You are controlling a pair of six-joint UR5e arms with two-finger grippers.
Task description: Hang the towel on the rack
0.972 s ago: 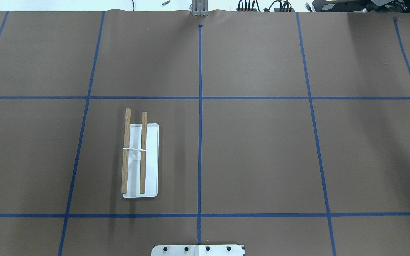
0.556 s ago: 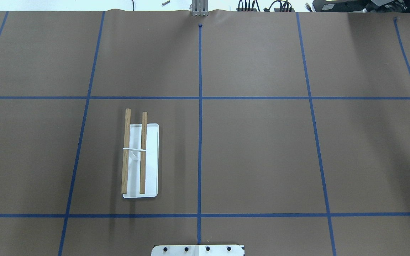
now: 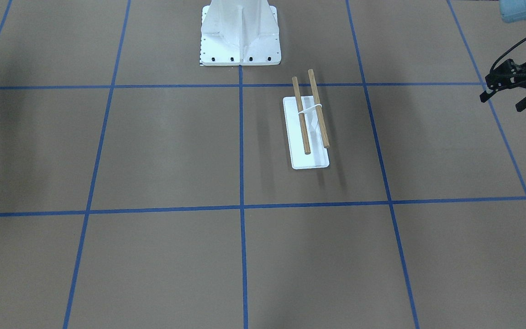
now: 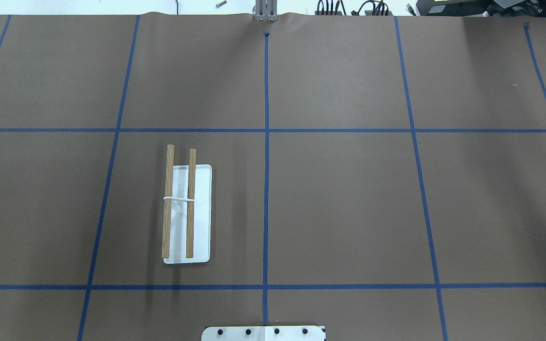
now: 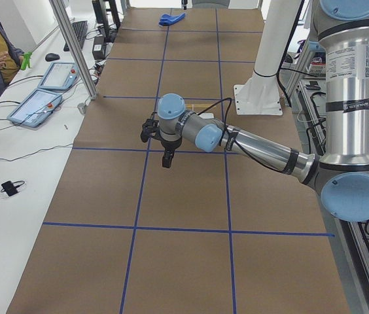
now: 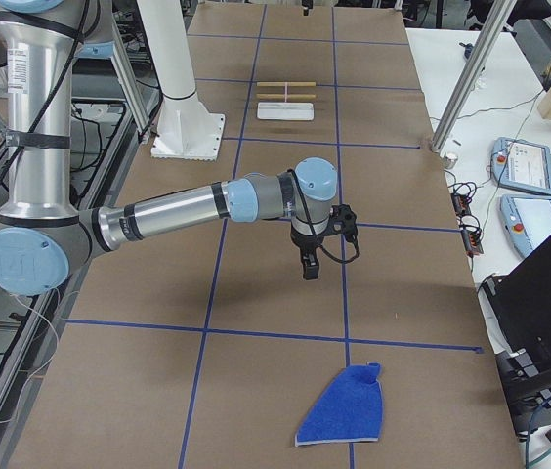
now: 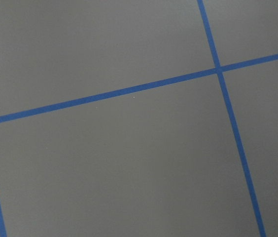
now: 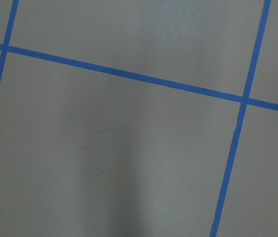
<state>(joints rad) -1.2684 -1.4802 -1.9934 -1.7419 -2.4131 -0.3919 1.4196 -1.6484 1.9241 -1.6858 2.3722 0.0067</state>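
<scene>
On the robot's left half of the desk [image 4: 349,189], ahead and to the left of the white bolted pedestal [image 4: 263,333], the rack [image 4: 187,213] stands on its flat white base. Its two wooden dowels [image 4: 168,201] are level, parallel and bare, running away from the robot. Nothing crowds the dowels on either side, so I judge a cloth could be draped over them from above.

The towel [image 6: 339,410] lies well apart from the rack, at the desk's end on the robot's right. It is blue side up and bunched into a tapering shape, with pale edging along its wide end. Because it lies low on the paper, a corner or fold would probably have to be pinched up from the surface. Neither arm touches it, and hanging has not begun.

The right pincer [image 6: 310,262] hangs pointing down over bare paper between rack and towel. It is the nearer one to the towel, so it looks the likelier to fetch it. It holds nothing, and its jaws are wide apart. The left pincer [image 3: 502,103] hovers above the desk beyond the rack on the robot's left. Its two fingertips stand clearly apart, empty and touching nothing. The left wrist camera sees only the desk's paper and blue tape lines [image 7: 129,91]; the right one also catches a small blue-and-white edge, probably the towel.
</scene>
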